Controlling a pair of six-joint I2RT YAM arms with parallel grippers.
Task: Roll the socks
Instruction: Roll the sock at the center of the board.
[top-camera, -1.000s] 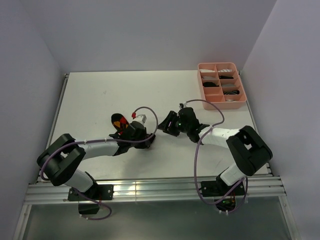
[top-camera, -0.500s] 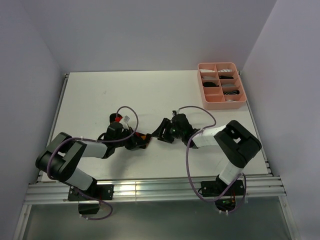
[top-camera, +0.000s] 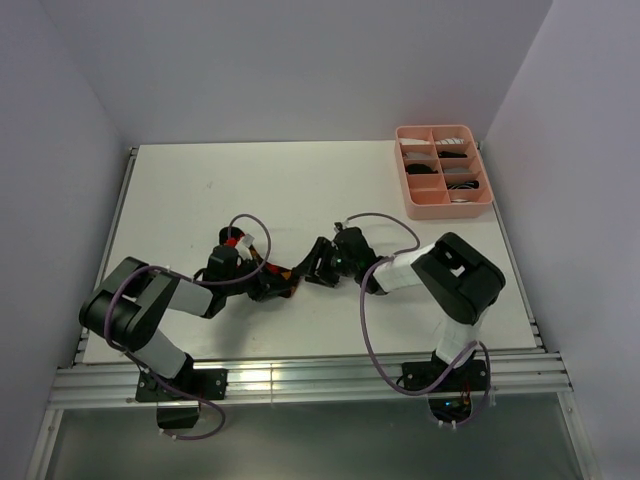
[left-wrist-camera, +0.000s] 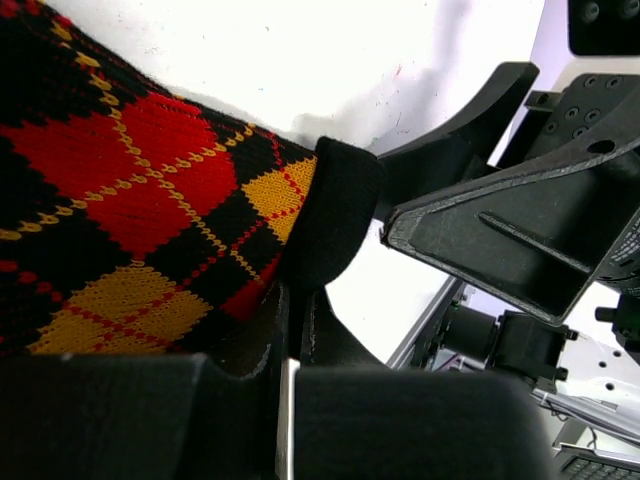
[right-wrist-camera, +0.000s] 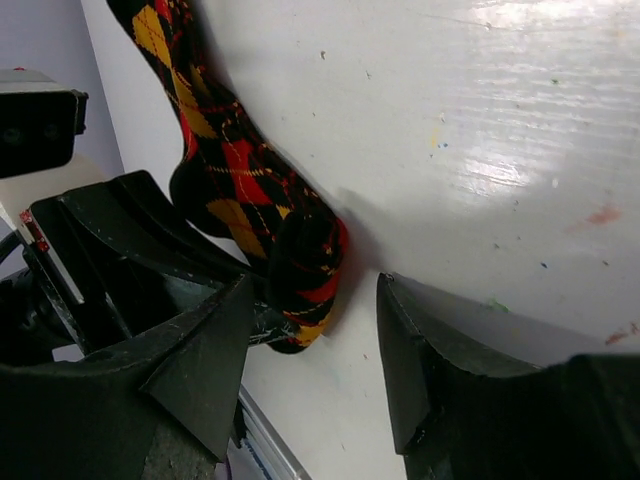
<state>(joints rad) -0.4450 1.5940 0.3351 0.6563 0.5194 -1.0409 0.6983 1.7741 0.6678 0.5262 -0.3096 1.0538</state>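
Argyle sock (right-wrist-camera: 236, 166), black with red, orange and yellow diamonds, lying flat on the white table (top-camera: 250, 190) a little nearer the front edge than the middle. One end is turned over into a short, thick roll; the rest stretches flat away from it.

Left gripper (left-wrist-camera: 295, 312), lying low over the table: fingers drawn together to a thin slit, with the sock's fabric running down into that slit beside the black rolled end. From the top view the sock's black and red end shows past this gripper, and red and orange patches show on its right.

Right gripper (right-wrist-camera: 315, 285), opposite the left one and nose to nose with it: fingers (right-wrist-camera: 205, 370) spread wide, the roll lying in the gap between them, closer to one finger than the other. Whether either finger touches the fabric cannot be told.

Both arms reach inward and forward from their bases, elbows out, forearms low, so that the two wrists meet just beside each other over the sock.

Bare table lies on the far side and to the left of the sock. The pink tray (top-camera: 448, 211) stands at the far right corner, well apart, with small dark and white things in its compartments. The metal rail (top-camera: 300, 378) of the near edge runs behind the arms.
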